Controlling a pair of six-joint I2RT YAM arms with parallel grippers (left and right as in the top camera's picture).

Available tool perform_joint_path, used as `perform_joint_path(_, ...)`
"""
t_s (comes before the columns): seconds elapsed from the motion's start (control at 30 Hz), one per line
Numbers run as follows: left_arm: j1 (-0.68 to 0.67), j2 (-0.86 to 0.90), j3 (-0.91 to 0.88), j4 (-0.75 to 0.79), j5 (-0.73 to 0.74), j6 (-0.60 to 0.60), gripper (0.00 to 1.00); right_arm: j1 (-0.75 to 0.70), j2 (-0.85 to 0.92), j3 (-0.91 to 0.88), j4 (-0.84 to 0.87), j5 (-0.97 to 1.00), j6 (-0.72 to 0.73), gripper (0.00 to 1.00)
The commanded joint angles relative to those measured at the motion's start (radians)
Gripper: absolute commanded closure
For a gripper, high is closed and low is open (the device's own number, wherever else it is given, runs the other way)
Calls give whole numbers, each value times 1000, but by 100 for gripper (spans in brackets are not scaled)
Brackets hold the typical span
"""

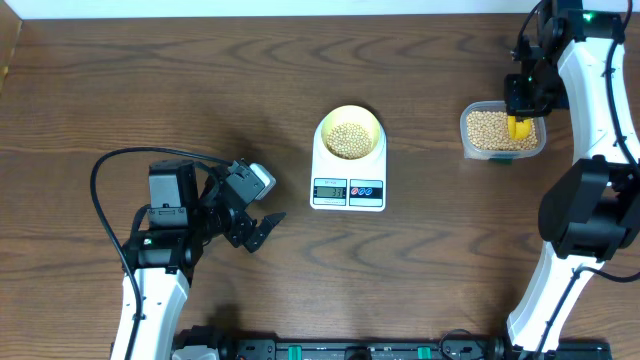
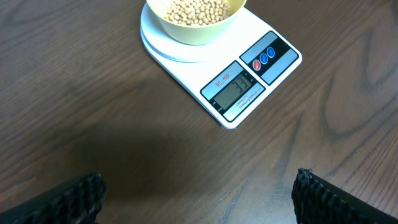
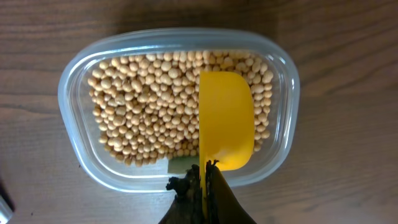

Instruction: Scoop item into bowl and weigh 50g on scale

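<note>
The pale yellow bowl (image 1: 348,133) holds tan beans (image 1: 348,140) and stands on the white scale (image 1: 348,185) at mid-table; in the left wrist view the bowl (image 2: 196,28) sits on the scale (image 2: 261,81), whose display reads 33. A clear tub (image 1: 502,132) of beans (image 3: 149,106) stands at the right. My right gripper (image 3: 207,171) is shut on the handle of a yellow scoop (image 3: 225,118), whose empty head is over the tub (image 3: 81,143). My left gripper (image 1: 262,228) is open and empty, left of the scale; its fingertips (image 2: 199,193) frame bare table.
A black cable (image 1: 110,170) loops beside the left arm. The right arm (image 1: 590,110) rises along the table's right edge. The table's far edge (image 1: 300,18) runs across the top.
</note>
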Motion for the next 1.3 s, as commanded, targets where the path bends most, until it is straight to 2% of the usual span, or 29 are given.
perform_joint_path(0.0,-2,0,4,1,-5,10,3,-2,-39,1,16,15,-23,99)
perform_joint_path(0.87,-2,0,4,1,-5,10,2,23,69,-1,13,-142,-77,99)
perform_joint_path(1.27,-2,0,4,1,-5,10,2,-2,97,-1,-13,-379,-106,99)
